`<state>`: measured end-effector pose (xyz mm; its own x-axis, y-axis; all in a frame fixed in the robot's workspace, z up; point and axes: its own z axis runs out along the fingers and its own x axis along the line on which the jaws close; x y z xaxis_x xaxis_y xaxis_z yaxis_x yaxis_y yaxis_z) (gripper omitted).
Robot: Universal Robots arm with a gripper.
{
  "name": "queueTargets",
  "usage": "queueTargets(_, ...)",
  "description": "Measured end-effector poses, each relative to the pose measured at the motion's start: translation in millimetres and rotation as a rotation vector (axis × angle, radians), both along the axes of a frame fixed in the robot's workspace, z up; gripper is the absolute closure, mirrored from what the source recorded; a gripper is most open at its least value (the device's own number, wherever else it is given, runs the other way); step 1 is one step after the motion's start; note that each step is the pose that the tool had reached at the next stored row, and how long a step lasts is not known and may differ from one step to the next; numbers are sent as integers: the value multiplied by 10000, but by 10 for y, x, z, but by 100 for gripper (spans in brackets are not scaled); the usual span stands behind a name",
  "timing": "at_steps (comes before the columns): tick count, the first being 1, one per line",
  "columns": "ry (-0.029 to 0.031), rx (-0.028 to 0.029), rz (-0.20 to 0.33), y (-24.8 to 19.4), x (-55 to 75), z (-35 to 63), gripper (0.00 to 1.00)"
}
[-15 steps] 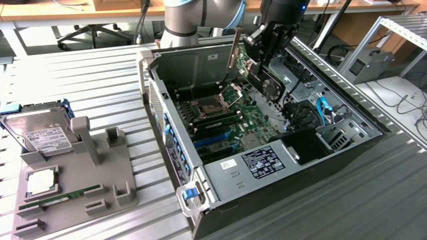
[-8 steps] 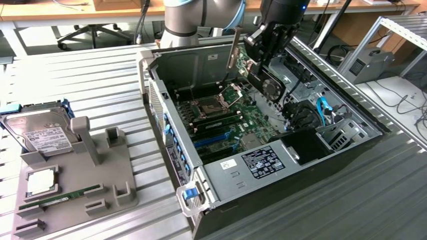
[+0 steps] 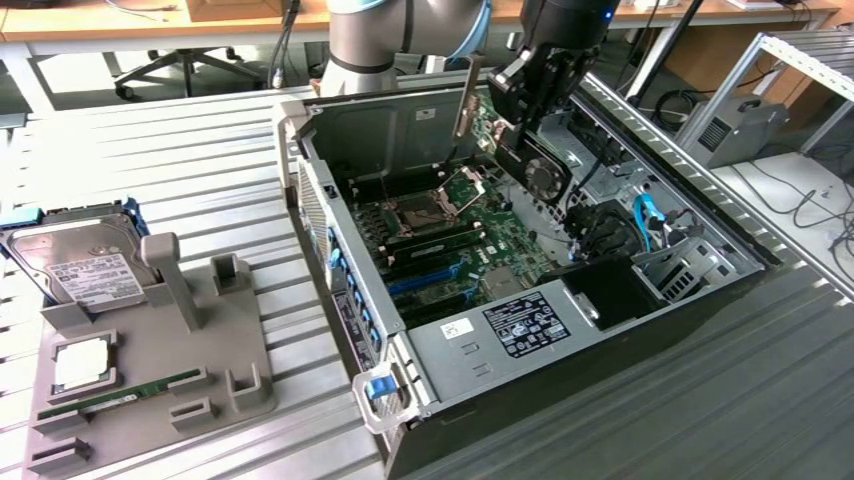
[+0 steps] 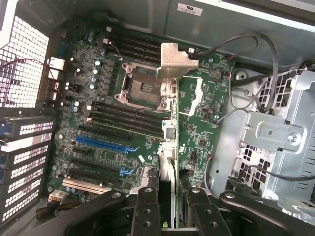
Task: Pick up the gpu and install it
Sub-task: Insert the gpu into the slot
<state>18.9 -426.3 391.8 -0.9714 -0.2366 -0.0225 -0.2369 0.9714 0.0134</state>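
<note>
One gpu (image 3: 545, 172) is in hand: the end effector (image 3: 525, 128) is clamped on it, with the black shroud and round fan facing the exterior camera. The card hangs clear above the motherboard (image 3: 497, 238), inside the open computer case (image 3: 400, 130) that lies on the counter (image 3: 134, 150). It touches no slot.

In the wrist view the fingers (image 4: 146, 209) of the end effector (image 4: 170, 209) grip the gpu (image 4: 168, 164) edge-on, and its silver bracket (image 4: 173, 61) projects beyond them.

Judged step: bringing the card over the expansion slots before seating.
- Match the card edge to the blue slot (image 4: 106, 144). They are not yet aligned.
- Keep the card square to the board. A tilted entry could jam or stress the connector.
- Steer the bracket clear of the CPU socket (image 4: 140, 86) and loose cables (image 4: 261, 46).
- Maintain firm grip pressure so the card does not pivot.
</note>
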Motion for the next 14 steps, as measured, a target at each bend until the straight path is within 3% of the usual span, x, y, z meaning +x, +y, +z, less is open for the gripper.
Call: queueTargets(14, 0, 0, 231, 0, 0, 0, 74)
